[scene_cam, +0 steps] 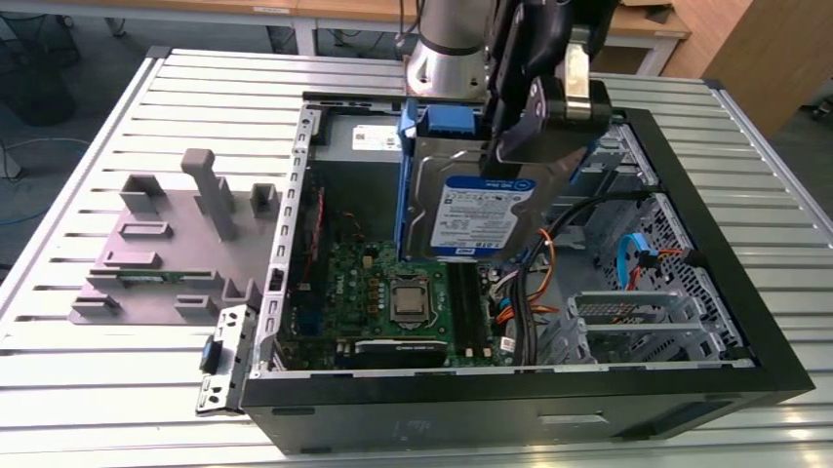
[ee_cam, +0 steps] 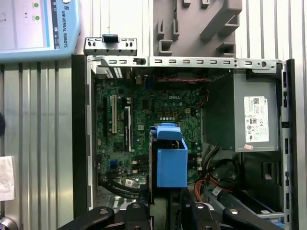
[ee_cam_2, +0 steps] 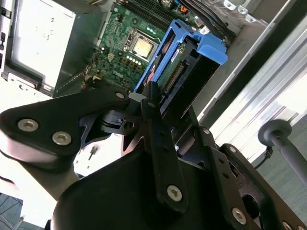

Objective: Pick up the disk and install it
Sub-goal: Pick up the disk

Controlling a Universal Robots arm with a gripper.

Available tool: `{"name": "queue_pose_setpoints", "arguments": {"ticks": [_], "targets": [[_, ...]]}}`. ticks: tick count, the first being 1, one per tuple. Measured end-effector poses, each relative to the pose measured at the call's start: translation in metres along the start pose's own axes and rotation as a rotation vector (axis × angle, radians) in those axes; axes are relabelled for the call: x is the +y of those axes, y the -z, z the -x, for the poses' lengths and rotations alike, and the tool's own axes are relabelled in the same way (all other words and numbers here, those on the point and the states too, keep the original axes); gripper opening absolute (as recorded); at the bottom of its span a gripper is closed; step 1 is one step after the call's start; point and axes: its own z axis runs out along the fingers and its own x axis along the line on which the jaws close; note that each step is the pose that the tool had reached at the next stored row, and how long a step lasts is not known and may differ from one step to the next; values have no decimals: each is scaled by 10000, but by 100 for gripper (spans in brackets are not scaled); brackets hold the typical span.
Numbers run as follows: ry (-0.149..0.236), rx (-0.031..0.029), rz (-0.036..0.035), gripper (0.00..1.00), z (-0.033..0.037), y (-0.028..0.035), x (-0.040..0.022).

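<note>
My gripper [scene_cam: 528, 146] is shut on the disk [scene_cam: 479, 213], a silver-grey drive with a white-and-blue label in a blue caddy. The disk hangs tilted, on end, in the air above the open computer case [scene_cam: 521, 395], over the motherboard [scene_cam: 390, 292]. In the second wrist view the black fingers [ee_cam_2: 152, 108] clamp the disk's broad flat faces and the disk [ee_cam_2: 189, 60] points down toward the motherboard [ee_cam_2: 122, 45]. In the first wrist view the blue caddy [ee_cam: 171, 163] sticks out past the gripper [ee_cam: 165, 208] above the board [ee_cam: 144, 120].
The grey power-supply box [ee_cam: 254, 120] fills one end of the case. Orange and blue cables [scene_cam: 553, 258] and a metal drive cage [scene_cam: 638, 322] lie at the exterior view's right. A grey fixture block [scene_cam: 170, 244] stands on the slatted table [scene_cam: 104, 380] beside the case. A teach pendant [ee_cam: 38, 28] rests nearby.
</note>
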Motion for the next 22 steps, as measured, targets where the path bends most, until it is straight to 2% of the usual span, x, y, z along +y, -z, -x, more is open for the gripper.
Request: {"name": "queue_pose_setpoints", "arguments": {"ticks": [14, 18, 22], "targets": [[0, -1, 0, 35, -291, 13, -53], [0, -1, 0, 35, -310, 13, -74], [-1, -1, 0, 35, -308, 13, -146]]}}
